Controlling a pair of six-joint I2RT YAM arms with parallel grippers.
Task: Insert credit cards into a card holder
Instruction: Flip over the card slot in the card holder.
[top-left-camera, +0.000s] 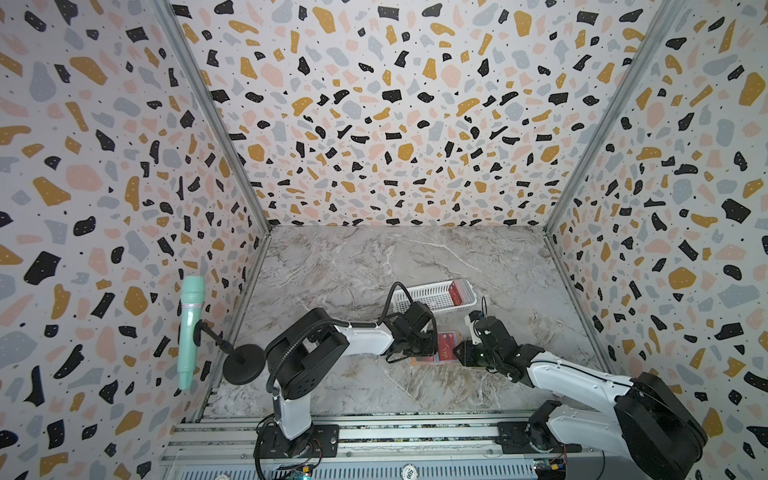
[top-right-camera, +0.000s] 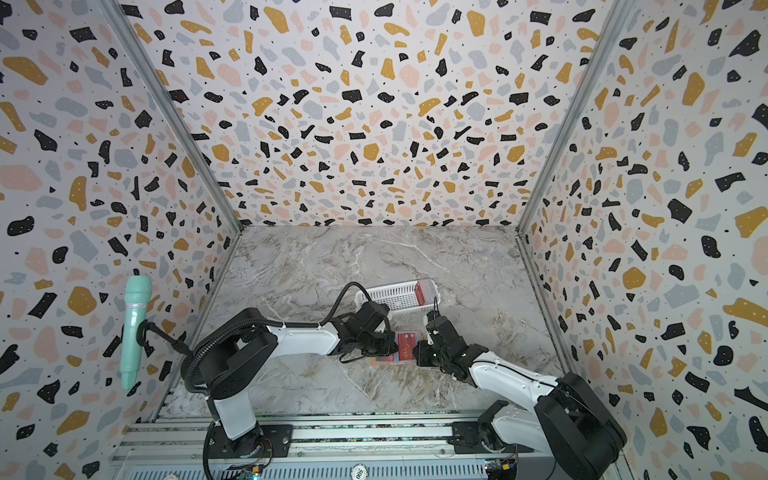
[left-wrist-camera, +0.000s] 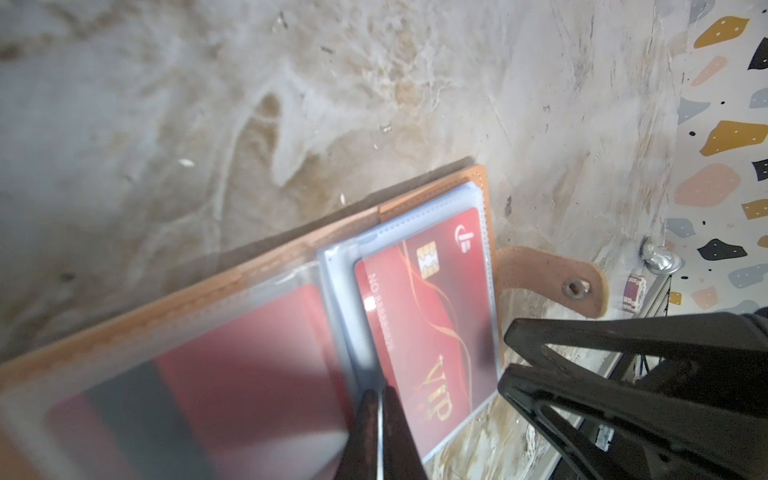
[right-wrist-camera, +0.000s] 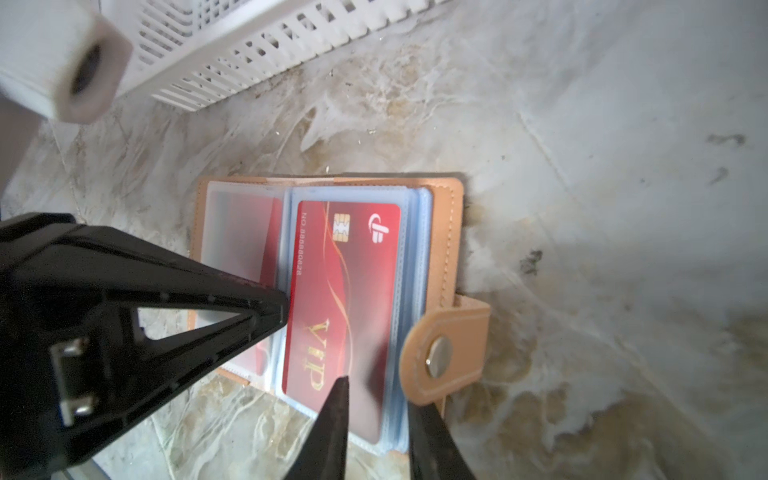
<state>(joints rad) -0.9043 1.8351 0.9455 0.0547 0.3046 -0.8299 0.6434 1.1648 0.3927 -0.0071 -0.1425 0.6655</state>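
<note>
Left gripper tight on card holder; right gripper with jaws apart.

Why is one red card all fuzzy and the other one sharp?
Left wrist view: the fuzzy card sits in a clear sleeve close to the lens, out of focus; the VIP card lies farther, sharp, with one small glare spot. Right wrist view: the VIP card is sharp too.
</note>
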